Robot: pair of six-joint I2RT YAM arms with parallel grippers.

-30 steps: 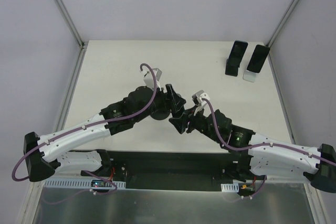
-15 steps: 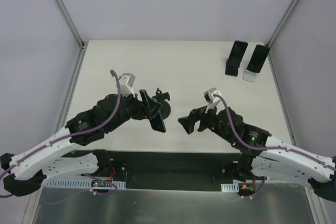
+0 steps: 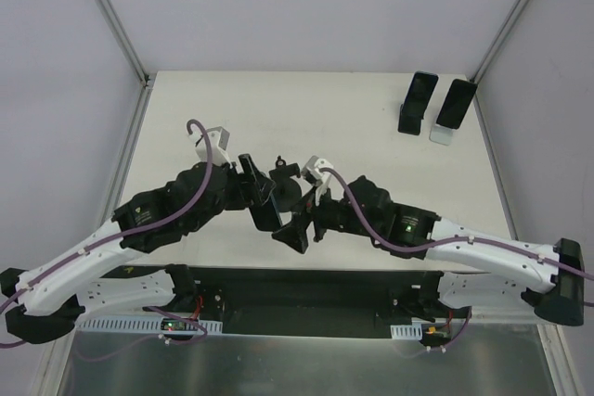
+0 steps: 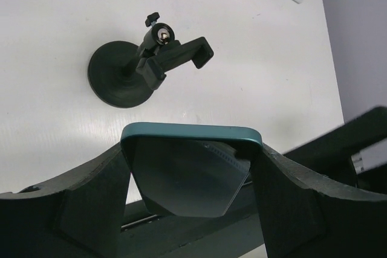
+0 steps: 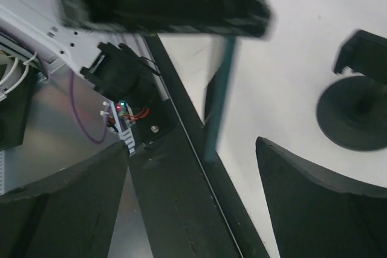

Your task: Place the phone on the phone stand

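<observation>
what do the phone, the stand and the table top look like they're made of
phone: glossy dark face with reflections, likely glass; teal rim, smooth metal or plastic.
phone stand: matte black, probably plastic or rubber; its ball joint shines like metal.
table: flat matte white, perhaps laminate or painted board.

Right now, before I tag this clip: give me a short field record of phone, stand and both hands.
left hand: shut on the teal-edged phone, held above the table
right hand: open, close to the phone, holding nothing
phone stand: base flat on the table, clamp empty
task state: phone not yet on stand
</observation>
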